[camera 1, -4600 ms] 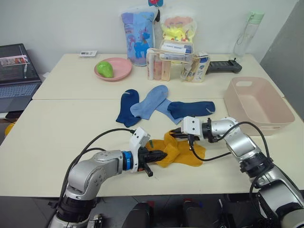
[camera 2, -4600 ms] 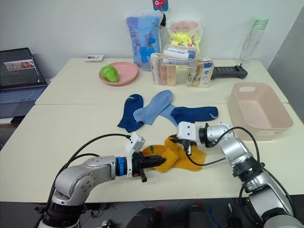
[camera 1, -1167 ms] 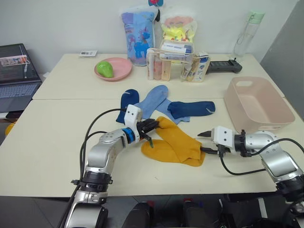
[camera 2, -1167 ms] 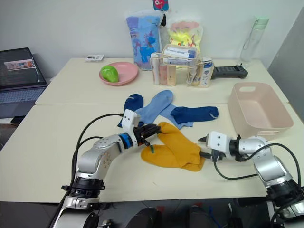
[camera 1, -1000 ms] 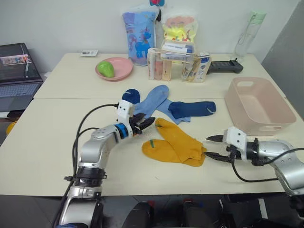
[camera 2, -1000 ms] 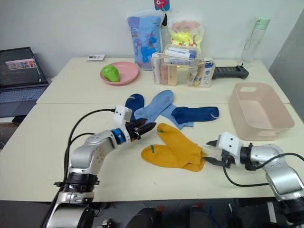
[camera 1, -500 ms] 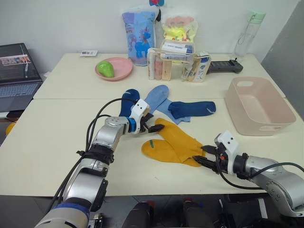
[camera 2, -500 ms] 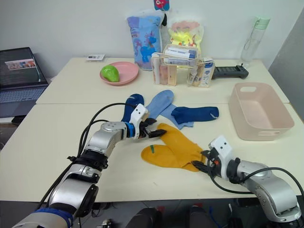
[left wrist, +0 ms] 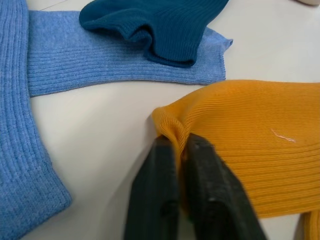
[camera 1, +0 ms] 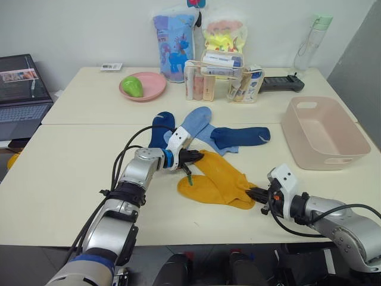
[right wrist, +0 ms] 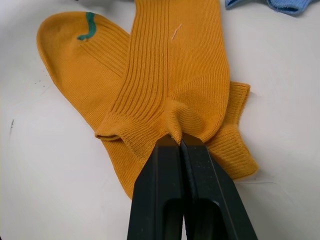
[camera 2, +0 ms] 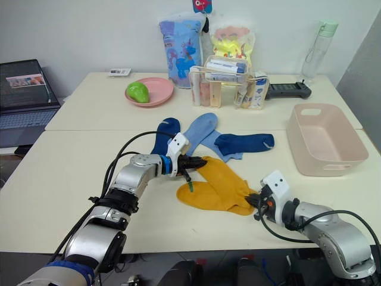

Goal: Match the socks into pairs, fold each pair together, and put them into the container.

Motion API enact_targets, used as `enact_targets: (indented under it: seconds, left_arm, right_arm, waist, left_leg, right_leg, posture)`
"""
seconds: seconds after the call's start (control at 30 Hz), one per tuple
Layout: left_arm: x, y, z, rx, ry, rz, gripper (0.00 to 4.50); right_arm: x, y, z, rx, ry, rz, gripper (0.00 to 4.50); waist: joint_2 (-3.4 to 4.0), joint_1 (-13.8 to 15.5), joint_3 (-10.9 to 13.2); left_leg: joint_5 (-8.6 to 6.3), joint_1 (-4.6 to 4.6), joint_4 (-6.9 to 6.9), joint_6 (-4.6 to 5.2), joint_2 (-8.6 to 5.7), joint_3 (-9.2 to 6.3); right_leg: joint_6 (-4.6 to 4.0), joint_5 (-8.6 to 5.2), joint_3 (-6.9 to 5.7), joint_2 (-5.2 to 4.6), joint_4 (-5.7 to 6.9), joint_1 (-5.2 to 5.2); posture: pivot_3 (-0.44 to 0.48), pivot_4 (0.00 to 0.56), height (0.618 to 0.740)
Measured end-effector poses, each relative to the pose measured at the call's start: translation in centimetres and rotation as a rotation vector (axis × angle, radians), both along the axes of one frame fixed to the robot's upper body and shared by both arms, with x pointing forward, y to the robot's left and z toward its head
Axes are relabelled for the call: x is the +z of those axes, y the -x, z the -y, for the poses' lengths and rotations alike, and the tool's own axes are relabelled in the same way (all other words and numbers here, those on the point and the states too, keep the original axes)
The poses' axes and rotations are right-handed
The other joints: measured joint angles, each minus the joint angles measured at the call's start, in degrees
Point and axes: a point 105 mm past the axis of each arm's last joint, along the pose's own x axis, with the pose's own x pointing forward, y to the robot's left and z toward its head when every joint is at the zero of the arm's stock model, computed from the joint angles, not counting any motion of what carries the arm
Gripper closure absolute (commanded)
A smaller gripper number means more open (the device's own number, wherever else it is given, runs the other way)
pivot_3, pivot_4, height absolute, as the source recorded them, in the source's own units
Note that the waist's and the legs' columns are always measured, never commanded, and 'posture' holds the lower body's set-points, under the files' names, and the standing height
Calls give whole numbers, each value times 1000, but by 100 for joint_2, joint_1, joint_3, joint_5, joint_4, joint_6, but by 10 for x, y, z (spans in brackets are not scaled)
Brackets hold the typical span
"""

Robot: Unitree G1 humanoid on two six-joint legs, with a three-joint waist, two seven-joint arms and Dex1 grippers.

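Socks: mustard pair [camera 1: 221, 183] lay stacked on table, well left of pink container [camera 1: 324, 132], which held nothing. Left gripper [camera 1: 194, 157] pinched pair's far end, right gripper [camera 2: 255, 201] pinched near end. Fold not done; navy socks [camera 1: 159, 129] & blue socks [camera 1: 193, 124] lay unpaired behind.

Laptop [camera 1: 21, 89], pink plate [camera 1: 142, 87], bottle [camera 1: 309, 42]

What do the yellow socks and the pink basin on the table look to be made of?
The yellow socks look like soft ribbed knit fabric: fine ridges run along them, and the cloth bunches where each gripper pinches it. The pink basin looks like moulded plastic with a smooth, fairly matte finish, judging by its even walls, rounded corners and cut-out handle slot.
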Motion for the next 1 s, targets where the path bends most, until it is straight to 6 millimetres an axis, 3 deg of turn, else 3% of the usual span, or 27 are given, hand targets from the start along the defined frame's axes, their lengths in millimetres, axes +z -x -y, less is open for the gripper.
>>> enact_targets:
  seconds: [0.33, 0.47, 0.57, 0.83, 0.87, 1.0]
  left_arm:
    - [14, 26, -16, 110, 180, -64, 4448]
    - [23, 39, -24, 220, 250, -44, 4448]
    - [15, 50, -23, 293, 283, -49, 4448]
    - [13, 42, -22, 386, 318, -25, 4448]
    - [12, 40, -22, 392, 322, -24, 4500]
    - [9, 39, -20, 387, 323, -13, 3482]
  right_arm:
    - [31, -22, 13, 69, 75, 117, 4500]
    - [26, -31, 15, 115, 96, 100, 4500]
    - [25, -45, 13, 142, 105, 108, 4500]
    - [25, -78, 13, 152, 144, 152, 4500]
    - [24, -82, 13, 153, 153, 156, 4017]
    - [21, -90, 15, 143, 170, 176, 2753]
  waist:
    - [0, -38, 0]
    - [0, -28, 0]
    - [0, -23, 0]
    - [0, -14, 0]
    - [0, -13, 0]
    - [0, -14, 0]
  left_leg:
    - [0, 1, -1, 0, 3, -1]
    - [0, 2, 0, 0, 3, 2]
    - [0, 5, 1, 0, 2, 4]
    - [1, 4, 1, -1, 2, 7]
    - [1, 4, 1, -1, 2, 7]
    - [1, 2, 0, -1, 2, 7]
  right_leg:
    - [0, 0, 1, 1, 0, 0]
    - [0, 0, 3, 0, -2, 2]
    - [0, 0, 3, 0, 0, 5]
    - [0, 0, 1, 0, -2, 4]
    - [-1, 0, 1, 0, -2, 4]
    - [-1, 0, 1, 0, -2, 2]
  posture:
    - [0, 150, 740]
    - [0, 150, 740]
    - [0, 150, 740]
    - [0, 150, 740]
    - [0, 150, 740]
    - [0, 150, 740]
